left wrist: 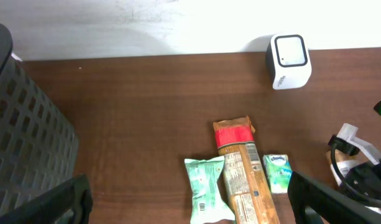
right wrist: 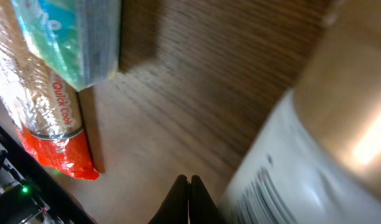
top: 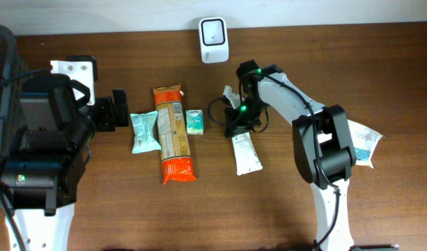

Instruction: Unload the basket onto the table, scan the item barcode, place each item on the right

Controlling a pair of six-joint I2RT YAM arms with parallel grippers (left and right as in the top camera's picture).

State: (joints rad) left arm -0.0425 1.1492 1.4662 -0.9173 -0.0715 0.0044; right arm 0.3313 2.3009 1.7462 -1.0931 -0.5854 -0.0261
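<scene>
1. White tube (top: pixel 246 153) lies flat on the table, just beside the right gripper (right wrist: pixel 189 186).
2. That gripper's two fingers are pressed together and hold nothing.
3. To do this well, it should open first, then close softly around the tube's middle.
4. The black lines must face the scanner (top: pixel 214 40), farther off beyond the gripper.
5. The left gripper (top: pixel 120 109) is wide open, empty, well apart.

The overhead view is sharp and evenly lit, with short, soft shadows on the dark worktop (top: pixel 199 209). In the left wrist view, the wall (left wrist: pixel 146 25) beyond the worktop's far edge is blown out white. The right wrist view is close and blurred, and warm glare lies on the tube (right wrist: pixel 314 155).
</scene>
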